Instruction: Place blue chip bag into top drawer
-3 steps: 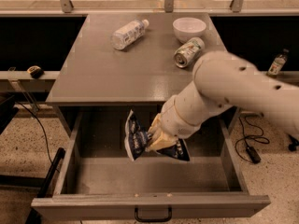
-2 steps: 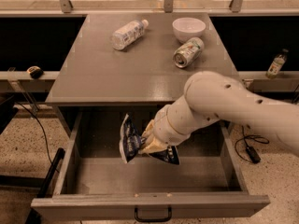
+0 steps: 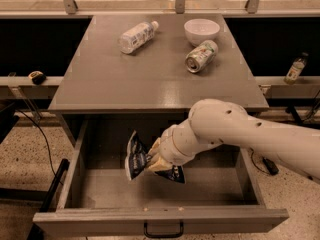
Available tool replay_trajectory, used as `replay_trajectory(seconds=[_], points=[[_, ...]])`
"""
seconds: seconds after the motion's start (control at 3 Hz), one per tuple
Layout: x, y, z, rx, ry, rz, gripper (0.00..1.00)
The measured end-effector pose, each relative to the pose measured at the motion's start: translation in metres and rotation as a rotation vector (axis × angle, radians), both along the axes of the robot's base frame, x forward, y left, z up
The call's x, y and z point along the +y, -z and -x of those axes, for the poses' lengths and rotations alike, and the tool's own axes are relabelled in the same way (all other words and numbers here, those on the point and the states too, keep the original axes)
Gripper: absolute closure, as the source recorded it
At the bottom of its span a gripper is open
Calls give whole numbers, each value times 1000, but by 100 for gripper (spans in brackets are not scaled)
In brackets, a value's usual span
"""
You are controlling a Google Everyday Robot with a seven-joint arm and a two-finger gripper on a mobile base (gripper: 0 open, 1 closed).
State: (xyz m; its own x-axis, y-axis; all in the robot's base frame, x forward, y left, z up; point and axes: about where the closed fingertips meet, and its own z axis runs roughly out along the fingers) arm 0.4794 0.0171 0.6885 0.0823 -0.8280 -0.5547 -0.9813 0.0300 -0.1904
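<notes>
The top drawer (image 3: 160, 220) is pulled wide open below the grey tabletop, its black handle at the front centre. My white arm reaches down into it from the right. My gripper (image 3: 152, 160) is inside the drawer, letting go of the blue chip bag (image 3: 136, 156). The crinkled bag is upright at the fingers, low over the drawer floor near the middle. The bag's middle is hidden behind my fingers.
On the tabletop (image 3: 125, 79) lie a clear plastic bottle (image 3: 137, 35), a white bowl (image 3: 201, 31) and a green-and-white can (image 3: 201, 55) on its side. A small bottle (image 3: 296, 68) stands on the ledge at right. A cable runs down at left.
My arm has moved left and lower into the drawer, carrying the blue chip bag with it. The bag is now nearer the drawer floor.
</notes>
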Motion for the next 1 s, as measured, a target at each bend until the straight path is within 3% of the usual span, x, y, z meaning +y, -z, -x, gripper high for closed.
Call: replay_trajectory(seconds=[0.33, 0.67, 1.0], points=[[2, 18, 3, 21, 2, -50, 6], [-2, 21, 3, 52, 1, -170, 0], [-3, 23, 4, 51, 0, -171, 0]])
